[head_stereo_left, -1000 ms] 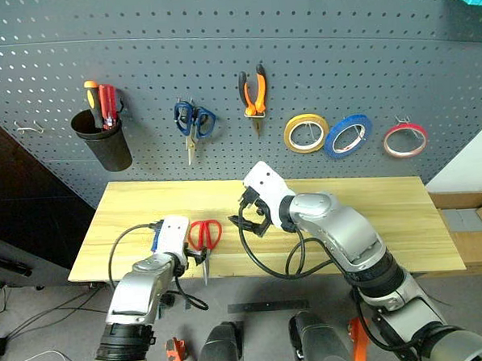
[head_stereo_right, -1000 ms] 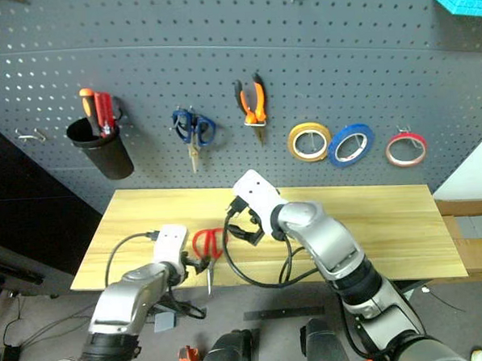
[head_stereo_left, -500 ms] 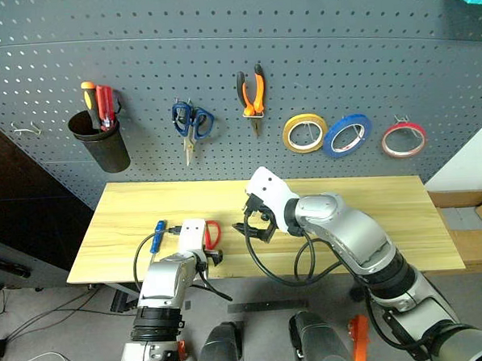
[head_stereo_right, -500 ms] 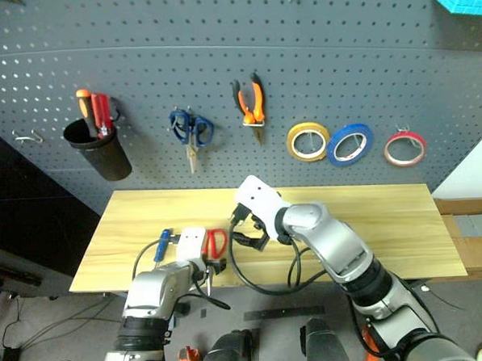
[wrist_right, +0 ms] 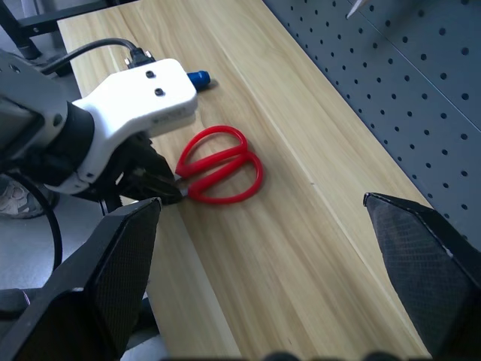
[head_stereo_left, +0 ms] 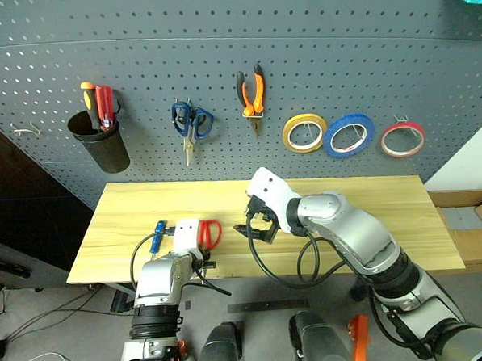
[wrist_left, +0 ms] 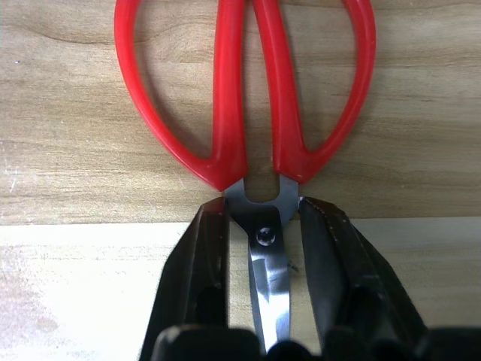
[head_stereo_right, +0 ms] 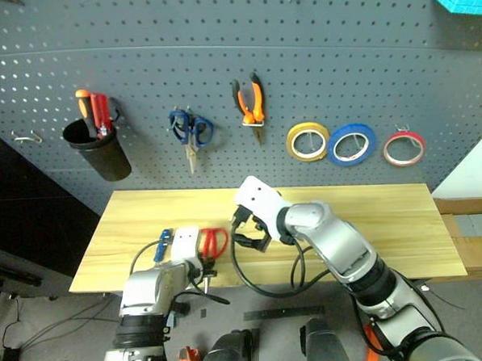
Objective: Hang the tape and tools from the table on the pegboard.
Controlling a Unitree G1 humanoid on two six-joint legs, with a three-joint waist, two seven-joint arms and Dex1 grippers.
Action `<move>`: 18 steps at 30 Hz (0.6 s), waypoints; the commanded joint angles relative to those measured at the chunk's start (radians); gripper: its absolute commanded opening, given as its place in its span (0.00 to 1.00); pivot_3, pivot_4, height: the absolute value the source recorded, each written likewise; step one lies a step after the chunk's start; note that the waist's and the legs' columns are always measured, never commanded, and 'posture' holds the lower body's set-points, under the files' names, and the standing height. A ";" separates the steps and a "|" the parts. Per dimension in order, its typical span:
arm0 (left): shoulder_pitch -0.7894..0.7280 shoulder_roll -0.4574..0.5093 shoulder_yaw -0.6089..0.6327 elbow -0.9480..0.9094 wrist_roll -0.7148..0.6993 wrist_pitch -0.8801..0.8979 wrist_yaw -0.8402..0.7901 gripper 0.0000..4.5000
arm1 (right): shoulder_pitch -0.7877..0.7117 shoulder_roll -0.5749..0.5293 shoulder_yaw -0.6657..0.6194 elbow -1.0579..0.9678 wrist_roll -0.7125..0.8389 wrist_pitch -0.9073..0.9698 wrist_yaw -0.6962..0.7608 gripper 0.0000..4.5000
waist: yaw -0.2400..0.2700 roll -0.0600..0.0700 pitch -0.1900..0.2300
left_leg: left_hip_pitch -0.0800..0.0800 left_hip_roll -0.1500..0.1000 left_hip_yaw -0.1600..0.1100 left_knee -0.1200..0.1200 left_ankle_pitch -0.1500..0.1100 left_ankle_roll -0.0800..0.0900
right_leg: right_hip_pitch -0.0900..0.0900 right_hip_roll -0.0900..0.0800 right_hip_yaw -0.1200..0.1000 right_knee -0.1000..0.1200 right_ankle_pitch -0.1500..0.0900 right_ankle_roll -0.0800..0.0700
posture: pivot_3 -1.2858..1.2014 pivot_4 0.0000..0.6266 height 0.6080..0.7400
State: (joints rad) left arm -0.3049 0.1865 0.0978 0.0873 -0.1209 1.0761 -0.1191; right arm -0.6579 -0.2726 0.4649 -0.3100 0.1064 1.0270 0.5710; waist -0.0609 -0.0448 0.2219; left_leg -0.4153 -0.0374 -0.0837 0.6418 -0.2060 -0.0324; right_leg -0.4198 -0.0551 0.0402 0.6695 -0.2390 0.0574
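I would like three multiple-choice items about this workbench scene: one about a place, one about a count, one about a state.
1. Where are the red scissors?
A. in the black cup
B. flat on the table
C. hanging on the pegboard

2. How many tape rings hang on the pegboard?
A. three
B. two
C. five

3. How is the left end effector?
A. wide open above the table
B. shut on a screwdriver
C. closed around the scissors at the pivot

Answers:
1 B, the handles rest on the wood.
2 A, yellow, blue and red rings.
3 C, the fingers flank the blades.
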 commanded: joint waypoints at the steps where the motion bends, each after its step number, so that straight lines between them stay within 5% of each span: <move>1: 0.026 0.023 -0.002 0.003 -0.004 -0.039 -0.024 0.22 | -0.017 -0.013 -0.027 -0.042 0.020 -0.011 0.013 1.00 | -0.001 0.000 0.000 | 0.000 0.000 0.000 0.000 0.000 0.000 | 0.000 0.000 0.000 -0.001 0.000 0.000 | 0.48 0.31 1.00; 10: 0.154 0.128 -0.032 -0.138 0.035 -0.308 -0.086 0.22 | 0.013 -0.113 -0.063 -0.121 0.020 -0.059 0.023 1.00 | 0.001 0.000 0.000 | -0.001 0.001 0.001 -0.010 0.000 0.000 | -0.001 -0.001 0.000 -0.010 0.003 -0.004 | 0.48 0.31 1.00; 18: 0.285 0.195 -0.013 -0.272 0.047 -0.624 -0.157 0.22 | 0.067 -0.190 -0.121 -0.179 0.012 -0.399 0.076 1.00 | 0.001 0.001 0.001 | -0.002 0.003 0.003 -0.014 0.000 0.000 | -0.001 -0.002 0.000 -0.019 0.003 -0.004 | 0.48 0.31 1.00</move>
State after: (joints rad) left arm -0.0312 0.3645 0.0798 -0.1249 -0.0839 0.5261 -0.2561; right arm -0.5877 -0.4565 0.3896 -0.4382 0.1031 0.6827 0.6329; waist -0.0594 -0.0436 0.2226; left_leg -0.4176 -0.0328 -0.0803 0.6275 -0.2064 -0.0321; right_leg -0.4199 -0.0566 0.0404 0.6483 -0.2351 0.0528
